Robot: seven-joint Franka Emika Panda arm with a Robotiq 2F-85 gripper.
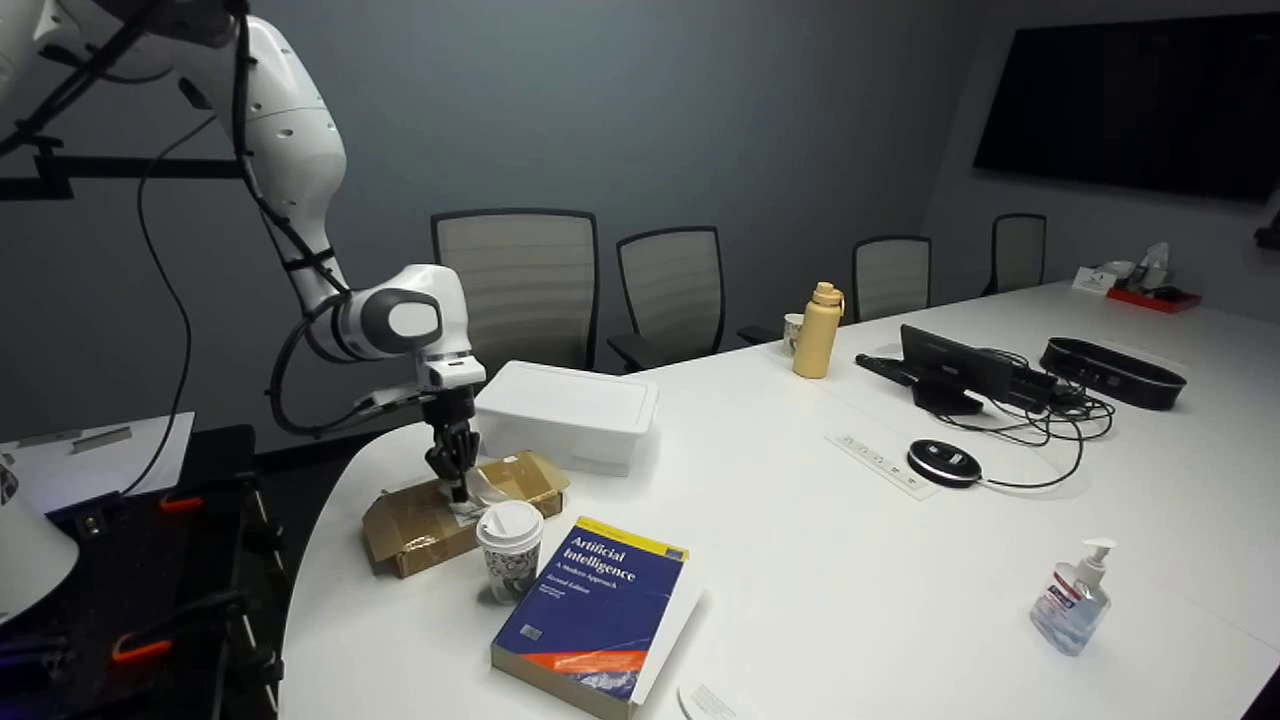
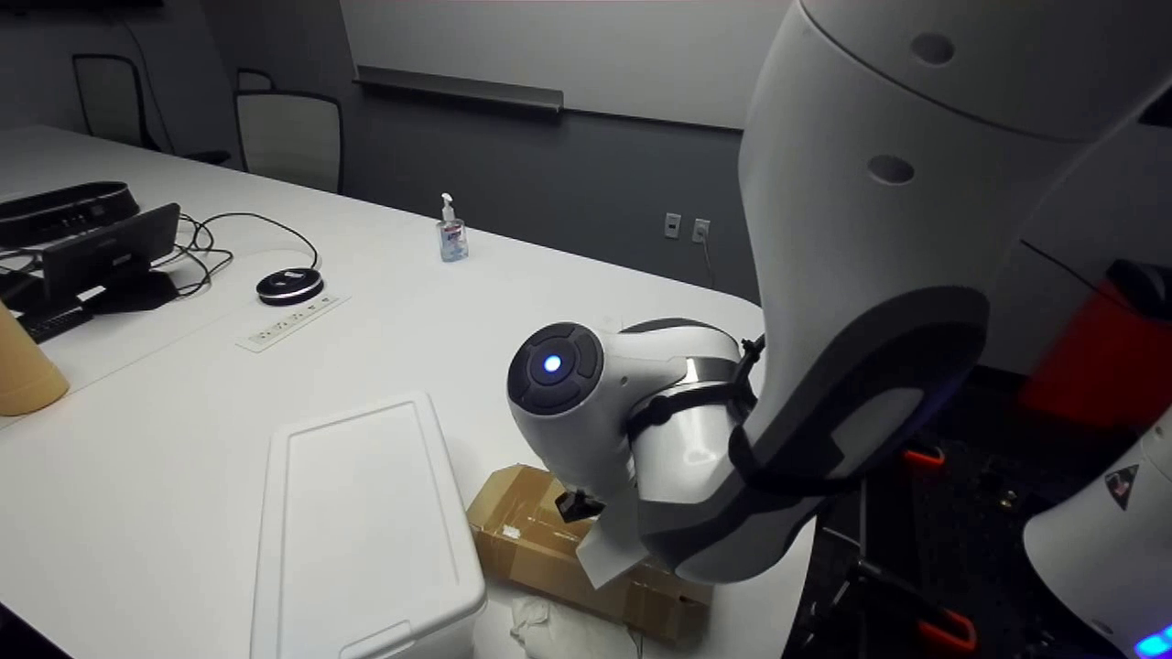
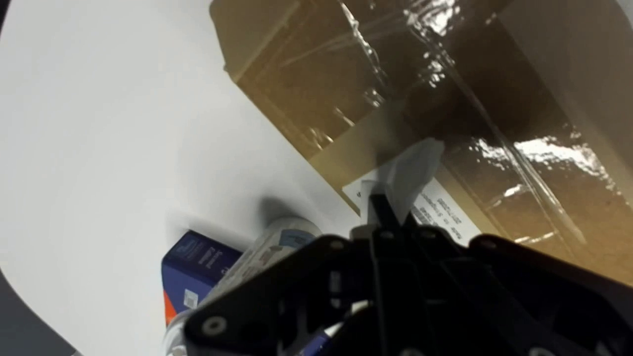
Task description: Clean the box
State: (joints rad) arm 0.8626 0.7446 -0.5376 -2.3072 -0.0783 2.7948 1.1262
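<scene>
- Grips with the gripper point(image 3: 392, 211) a thin white tissue point(image 3: 416, 170); has the jaws closed upon it, with a loose end out past the tips.
- Points the jaws downward, over the box point(image 1: 425, 525).
- Has the box directly beneath the jaws, on the table point(image 1: 780, 540); shows in the wrist view brown cardboard with shiny tape point(image 3: 536, 173) across it.
- Holds the tissue in front of a white label point(image 3: 445, 210) of the box in the wrist view; cannot tell surely if touching it or just above it.
- Has the cup point(image 1: 510, 550) near the jaws, upright and lidded, just beside the box.
- Shows the book point(image 1: 600, 605) somewhat farther from the jaws, past the cup, flat with cover upward.
- Has the bin point(image 1: 565, 400), lidded, behind the jaws and to the right in an exterior view.
- Shows a crumpled white cloth point(image 2: 569, 631) lower than the jaws in an exterior view, close by the box.
- Has the bottle point(image 1: 818, 335) and the sanitizer point(image 1: 1072, 605) well apart from the jaws, both upright.
</scene>
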